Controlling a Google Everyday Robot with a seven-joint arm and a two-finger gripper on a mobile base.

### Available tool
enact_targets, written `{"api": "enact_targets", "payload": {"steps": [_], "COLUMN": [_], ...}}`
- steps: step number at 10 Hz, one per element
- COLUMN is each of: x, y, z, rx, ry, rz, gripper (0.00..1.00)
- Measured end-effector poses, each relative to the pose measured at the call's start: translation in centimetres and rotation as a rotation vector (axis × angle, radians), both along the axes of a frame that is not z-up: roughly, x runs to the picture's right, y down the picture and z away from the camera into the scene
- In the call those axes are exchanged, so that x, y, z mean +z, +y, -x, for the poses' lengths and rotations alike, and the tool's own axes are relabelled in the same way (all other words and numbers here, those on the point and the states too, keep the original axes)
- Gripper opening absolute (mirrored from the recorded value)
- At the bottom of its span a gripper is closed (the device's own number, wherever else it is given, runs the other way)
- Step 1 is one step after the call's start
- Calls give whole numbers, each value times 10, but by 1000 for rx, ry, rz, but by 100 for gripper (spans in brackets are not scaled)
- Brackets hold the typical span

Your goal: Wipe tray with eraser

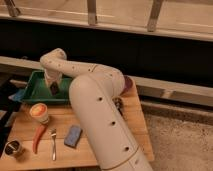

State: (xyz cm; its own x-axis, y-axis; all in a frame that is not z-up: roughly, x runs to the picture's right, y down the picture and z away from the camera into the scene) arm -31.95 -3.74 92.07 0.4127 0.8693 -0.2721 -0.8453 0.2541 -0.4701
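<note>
The dark-green tray (32,92) lies at the back left of the wooden table. My gripper (53,84) reaches down over the tray's right half from the big white arm. It is shut on the eraser (54,89), a small dark block with a lighter face. The eraser sits at or just above the tray floor; I cannot tell whether they touch. A blue flat piece (17,95) lies at the tray's left edge.
In front of the tray stand an orange-filled paper cup (39,112), a red pepper (38,138), a fork (53,143), a blue-grey sponge pad (73,136) and a small metal cup (14,148). My arm (102,120) covers the table's right half. A dark ledge runs behind.
</note>
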Motion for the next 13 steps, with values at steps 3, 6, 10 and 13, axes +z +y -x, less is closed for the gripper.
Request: {"api": "enact_targets", "payload": {"steps": [3, 6, 10, 13], "x": [4, 17, 15, -6], "y": [17, 0, -25, -21], "z": [-28, -53, -29, -2], "rx": [15, 50, 56, 36], "ry": [38, 87, 54, -19], "rz": [42, 29, -22, -45], "gripper": [0, 0, 0, 0]}}
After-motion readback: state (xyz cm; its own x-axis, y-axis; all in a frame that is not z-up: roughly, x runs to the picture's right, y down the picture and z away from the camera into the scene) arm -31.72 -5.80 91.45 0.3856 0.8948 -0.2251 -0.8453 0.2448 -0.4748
